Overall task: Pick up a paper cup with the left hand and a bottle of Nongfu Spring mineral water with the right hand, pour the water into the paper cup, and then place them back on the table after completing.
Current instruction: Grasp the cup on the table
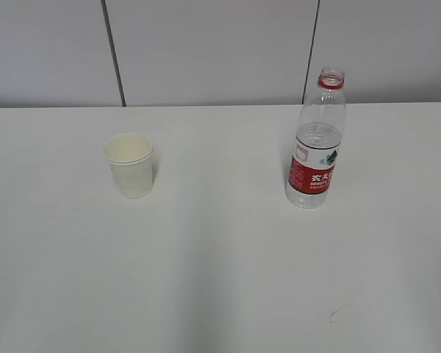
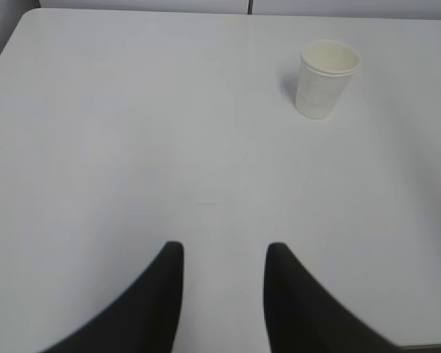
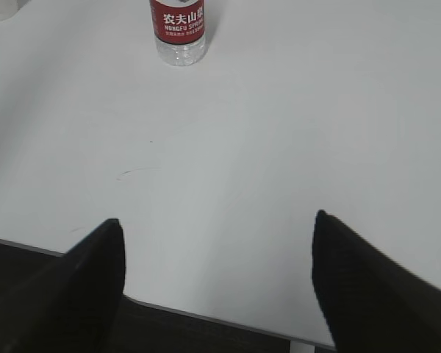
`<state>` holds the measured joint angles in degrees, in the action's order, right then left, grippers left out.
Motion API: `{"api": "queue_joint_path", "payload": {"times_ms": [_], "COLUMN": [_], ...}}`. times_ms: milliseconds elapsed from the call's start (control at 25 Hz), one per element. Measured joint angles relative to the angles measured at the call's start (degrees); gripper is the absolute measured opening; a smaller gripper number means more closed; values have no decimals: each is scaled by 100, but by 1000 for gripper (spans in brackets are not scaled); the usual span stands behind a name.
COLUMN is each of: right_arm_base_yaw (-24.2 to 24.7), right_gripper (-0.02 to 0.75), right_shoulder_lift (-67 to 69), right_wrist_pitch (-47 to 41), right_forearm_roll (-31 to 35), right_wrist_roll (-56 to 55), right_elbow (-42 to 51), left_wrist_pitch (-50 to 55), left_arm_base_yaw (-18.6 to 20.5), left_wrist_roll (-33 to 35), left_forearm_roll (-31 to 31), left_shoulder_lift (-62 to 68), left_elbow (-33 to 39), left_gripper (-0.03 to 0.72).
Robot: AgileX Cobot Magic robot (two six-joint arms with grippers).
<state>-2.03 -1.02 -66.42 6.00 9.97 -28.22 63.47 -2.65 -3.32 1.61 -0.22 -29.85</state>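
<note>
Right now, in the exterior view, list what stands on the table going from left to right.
Paper cup → Nongfu Spring water bottle, uncapped and upright. Both rest on the white table, well apart from each other. A small dark scuff mark lies near the front, slightly right of the bottle.

Neither arm showed in the exterior view. In the left wrist view the left hand (image 2: 223, 254) rose from 6 o'clock, its two dark jaws parted by a narrow gap and holding nothing. In the right wrist view the right hand (image 3: 217, 224) stood with its jaws spread wide, one at 7 o'clock, one at 5 o'clock, empty.
</note>
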Motion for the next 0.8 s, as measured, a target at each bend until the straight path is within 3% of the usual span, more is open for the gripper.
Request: {"api": "queue_joint_path", "payload": {"times_ms": [800], "right_arm_base_yaw": [0], "right_gripper": [587], "right_shoulder_lift": [0], "right_wrist_pitch": [0], "right_forearm_roll": [0], "right_wrist_roll": [0], "right_elbow": [0], "left_wrist_pitch": [0], "left_arm_base_yaw": [0], "left_wrist_roll": [0], "left_forearm_roll": [-10], "left_shoulder_lift": [0], "left_elbow": [0], "left_gripper": [240]}}
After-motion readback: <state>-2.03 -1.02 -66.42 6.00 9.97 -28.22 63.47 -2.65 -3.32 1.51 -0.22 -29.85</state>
